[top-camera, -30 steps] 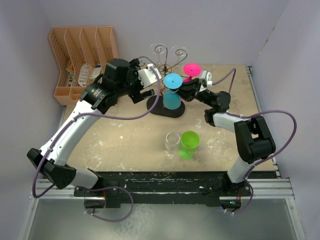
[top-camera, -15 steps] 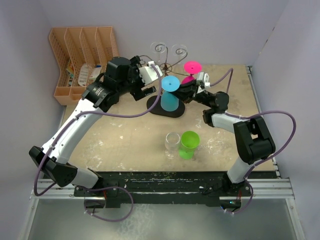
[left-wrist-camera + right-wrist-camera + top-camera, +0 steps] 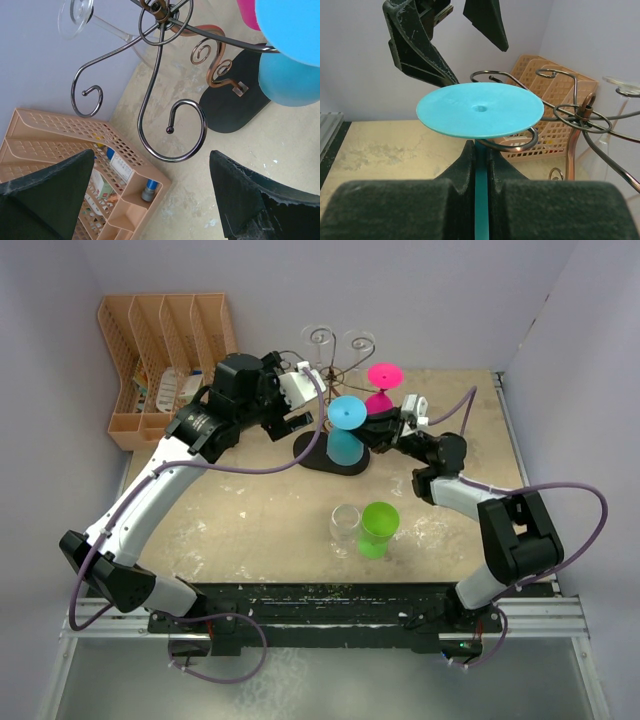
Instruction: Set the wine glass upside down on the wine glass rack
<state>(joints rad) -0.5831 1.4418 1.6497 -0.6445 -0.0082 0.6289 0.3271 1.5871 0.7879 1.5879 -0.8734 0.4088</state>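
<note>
Holding the blue wine glass point(image 3: 344, 443) upside down, the right fingers point(image 3: 395, 210) are clamped tight on its stem just under the foot. The round foot points up and the bowl hangs down over the black base of the wine glass rack point(image 3: 308, 451). In the right wrist view the foot sits just above one curled wire arm of the rack, and that arm's loop shows under the right edge of the disc, close beside the stem. Whether the stem is already inside the loop, or the foot bears on the wire, cannot be told from these views.

The left fingers point(image 3: 50, 195) are spread wide apart with nothing between them, poised near another scroll arm on the rack's left side and touching nothing.

As a judgement, the task is well along but not finished: the glass is turned over and brought to the rack, yet it is gripped rather than hanging on its own. What is left is to seat the stem in the loop, let the foot settle on the wire, and release.

A pink wine glass point(image 3: 383, 378) hangs inverted on the rack's right side. A clear glass point(image 3: 345, 528) and a green glass point(image 3: 379, 528) stand upright on the counter point(image 3: 250, 520), well apart from the rack.
</note>
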